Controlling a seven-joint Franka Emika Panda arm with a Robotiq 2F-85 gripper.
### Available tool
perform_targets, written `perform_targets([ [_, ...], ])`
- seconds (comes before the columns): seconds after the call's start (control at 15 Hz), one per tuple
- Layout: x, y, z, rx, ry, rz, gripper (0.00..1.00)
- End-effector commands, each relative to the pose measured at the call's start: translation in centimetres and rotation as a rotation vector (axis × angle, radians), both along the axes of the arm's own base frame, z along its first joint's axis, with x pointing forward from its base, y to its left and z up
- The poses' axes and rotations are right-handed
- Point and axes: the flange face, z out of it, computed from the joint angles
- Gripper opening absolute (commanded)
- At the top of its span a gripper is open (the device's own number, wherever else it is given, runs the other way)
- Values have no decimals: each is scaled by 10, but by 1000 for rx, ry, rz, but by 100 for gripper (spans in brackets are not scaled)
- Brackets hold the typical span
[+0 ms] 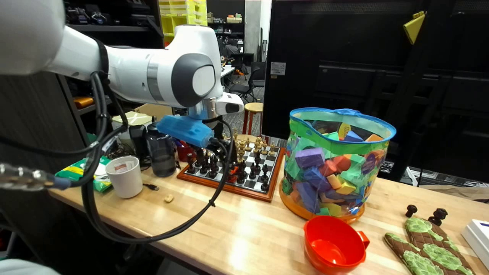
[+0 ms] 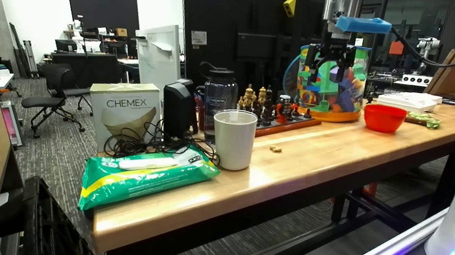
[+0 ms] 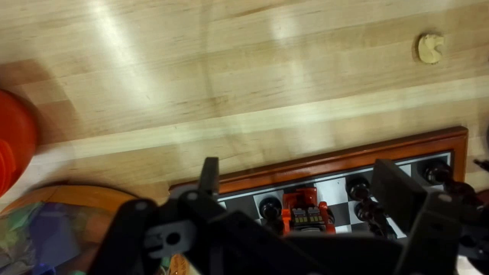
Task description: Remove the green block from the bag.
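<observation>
Zero blocks in the claw [image 3: 296, 172]. Holds nothing, with fingers [image 3: 209, 175] spread wide apart, and hangs over the chess board [image 3: 344, 162]. Sits well off to the side of the green block [image 1: 331, 136], best guessed as the pale one in the bag [image 1: 303, 133], near the top, below the rim [image 1: 348, 112] in an exterior view. Can see more pale green bits [image 1: 353, 174] lower down in there, so cannot be sure of the right one. Cannot tell the way of the long side, with only a small part in sight.

In the wrist view, look left and down from the claw to find the bag, nearer to the finger on that same side. Looks close to the bag in an exterior view, with fingertips [image 2: 313, 73] in front of it, but only from that angle. Seems lower than the rim there, so likely needs to go up first, then across, then down through the open top. Might bump the bag if sent straight over. Might knock chess pieces [image 3: 270, 208] on too low a path. Steer clear of the red bowl [image 1: 336, 246] too, near the bag on the tabletop [image 1: 248, 229].
</observation>
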Motion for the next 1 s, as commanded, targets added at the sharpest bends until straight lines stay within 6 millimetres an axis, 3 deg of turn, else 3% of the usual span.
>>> perform_targets([
  [0.0,11,8,-15,-11,-7,-103,100],
  [0.53,38,19,-65,47,-17,-274,100],
  [0.93,46,13,-85,9,20,-218,100],
])
